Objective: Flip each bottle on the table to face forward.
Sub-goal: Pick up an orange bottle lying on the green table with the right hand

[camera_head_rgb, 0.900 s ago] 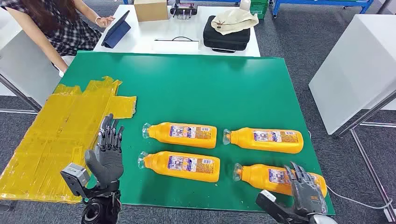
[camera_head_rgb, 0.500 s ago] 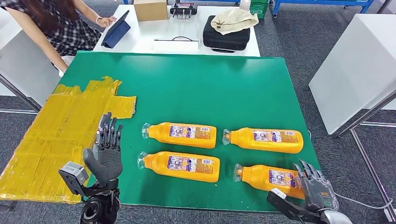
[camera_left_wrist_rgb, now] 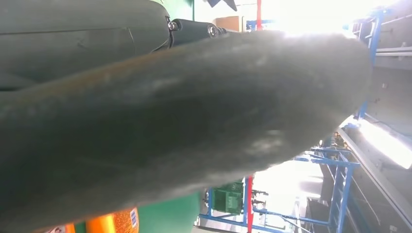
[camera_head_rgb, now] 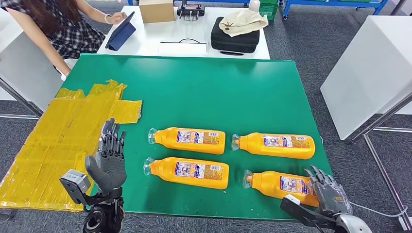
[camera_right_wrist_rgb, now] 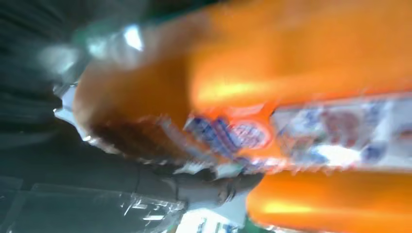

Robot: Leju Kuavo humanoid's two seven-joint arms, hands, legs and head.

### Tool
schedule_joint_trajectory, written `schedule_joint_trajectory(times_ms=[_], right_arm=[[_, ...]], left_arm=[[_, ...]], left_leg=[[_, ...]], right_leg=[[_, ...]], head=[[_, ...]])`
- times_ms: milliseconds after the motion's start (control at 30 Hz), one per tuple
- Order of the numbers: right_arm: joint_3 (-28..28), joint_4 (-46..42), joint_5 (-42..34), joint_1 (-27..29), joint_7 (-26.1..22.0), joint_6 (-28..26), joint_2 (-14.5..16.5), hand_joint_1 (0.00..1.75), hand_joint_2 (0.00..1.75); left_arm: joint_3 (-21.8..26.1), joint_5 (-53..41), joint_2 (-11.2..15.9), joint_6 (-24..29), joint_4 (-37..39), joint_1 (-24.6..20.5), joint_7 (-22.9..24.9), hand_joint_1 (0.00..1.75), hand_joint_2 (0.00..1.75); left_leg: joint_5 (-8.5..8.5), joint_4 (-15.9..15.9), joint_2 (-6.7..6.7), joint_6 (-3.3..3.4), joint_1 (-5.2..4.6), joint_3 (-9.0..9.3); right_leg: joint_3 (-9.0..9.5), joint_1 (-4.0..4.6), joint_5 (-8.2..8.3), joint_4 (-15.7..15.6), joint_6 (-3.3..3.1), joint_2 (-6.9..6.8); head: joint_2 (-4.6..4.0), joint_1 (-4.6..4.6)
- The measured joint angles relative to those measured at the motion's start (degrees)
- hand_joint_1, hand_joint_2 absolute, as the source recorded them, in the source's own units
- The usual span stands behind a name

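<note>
Four orange bottles lie on their sides on the green worktop (camera_head_rgb: 204, 87) in two rows, clear caps toward the robot's left: far-left bottle (camera_head_rgb: 190, 140), far-right bottle (camera_head_rgb: 277, 145), near-left bottle (camera_head_rgb: 189, 172), near-right bottle (camera_head_rgb: 279, 185). All show a printed label panel upward. Right hand (camera_head_rgb: 326, 194) sits at the base end of the near-right bottle, fingers spread and lying over or against it; contact cannot be confirmed from the head view, and the right wrist view is too blurred to settle it, so whether it grips is not determinable. Left hand (camera_head_rgb: 110, 158) is raised just left of the near-left bottle, fingers straight and apart, holding nothing. Handling judgement: bottles look like rigid plastic with flattened sides, apparently full, hence moderately heavy and stable once laid flat; smooth glossy surface likely slippery. Flat faces resist rolling, so a turn needs lift or a firm wrap. Best hold is probably across the mid-body at the label, not the narrow cap neck.
</note>
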Motion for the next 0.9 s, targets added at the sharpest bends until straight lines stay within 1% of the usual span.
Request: schedule_joint_trajectory(times_ms=[133,233,367,467,600,667,733,767,833,900], right_arm=[[2.7,3.6,-2.2,-2.5,-0.7,1.7,-0.6,1.75,1.75],[4.8,6.2,-3.5,-5.1,-0.8,2.5,-0.9,1.75,1.75],[6.4,8.3,-4.8,-7.3,-0.8,3.0,-1.1,1.75,1.75],[6.4,7.6,-6.7,-6.9,-2.3,1.5,-1.0,1.75,1.75],[5.9,3.0,-8.5,-4.2,-4.2,1.1,-0.4,1.75,1.75],[5.4,0.9,-9.7,-2.9,-5.8,0.4,0.1,1.75,1.75],[4.2,-2.6,-13.5,-0.7,-9.7,-0.5,0.8,1.75,1.75],[3.3,-4.9,-16.5,0.6,-12.2,-0.6,1.2,1.75,1.75],[0.5,-11.0,-25.0,3.1,-17.1,0.4,1.7,1.75,1.75],[-4.4,-18.4,-33.8,5.6,-21.4,2.4,2.6,1.75,1.75]], left_arm=[[0.1,0.4,-0.1,1.0,-0.1,0.0,0.2,0.00,0.00],[0.3,0.6,-0.1,1.7,-0.8,0.2,0.5,0.00,0.00],[0.4,0.7,-0.1,2.1,-1.8,0.4,0.8,0.00,0.00],[0.7,0.9,-0.1,1.9,-2.5,0.9,0.8,0.00,0.00],[1.6,1.2,-0.2,1.1,-3.5,2.1,0.7,0.00,0.00],[2.0,1.2,-0.3,0.6,-3.9,2.5,0.6,0.00,0.87],[2.6,1.5,-0.5,-0.3,-4.3,2.8,0.3,0.00,1.75],[3.0,1.7,-0.6,-0.9,-4.5,3.1,0.2,0.00,1.75],[4.0,2.4,-0.8,-2.4,-4.7,3.5,-0.1,0.00,1.75],[5.0,3.0,-1.1,-4.0,-4.7,4.0,-0.4,0.00,1.75]], left_leg=[[-0.08,0.0,0.12,0.01,0.03,0.34],[-0.42,0.0,0.42,0.03,0.07,0.72],[-0.78,0.0,0.69,0.02,0.07,1.26],[-0.64,0.0,0.65,0.11,0.06,1.26],[-0.28,0.0,0.61,0.16,0.05,1.05],[-0.28,0.0,0.52,0.16,0.06,0.94],[-0.27,0.0,0.34,0.15,0.05,0.72],[-0.25,0.0,0.25,0.14,0.04,0.56],[-0.20,0.0,0.18,0.10,0.03,0.29],[-0.16,0.0,0.11,0.08,0.02,0.17]], right_leg=[[0.20,0.04,0.00,0.0,0.00,0.10],[0.26,0.09,-0.04,-0.1,0.00,0.46],[0.48,0.11,-0.28,-0.1,0.14,0.81],[0.75,0.09,-0.14,-0.1,0.17,0.80],[0.88,0.07,0.05,-0.1,0.09,0.74],[0.80,0.08,0.04,-0.1,0.07,0.68],[0.64,0.07,0.01,0.0,0.10,0.50],[0.51,0.06,-0.01,0.0,0.11,0.41],[0.25,0.03,-0.01,0.0,0.12,0.31],[0.14,0.02,-0.04,0.0,0.17,0.22]], head=[[0.00,0.00],[0.00,0.02],[0.00,0.03],[0.00,0.03],[0.00,-0.02],[0.00,-0.02],[-0.01,-0.01],[-0.01,-0.03],[-0.01,-0.04],[0.00,-0.02]])
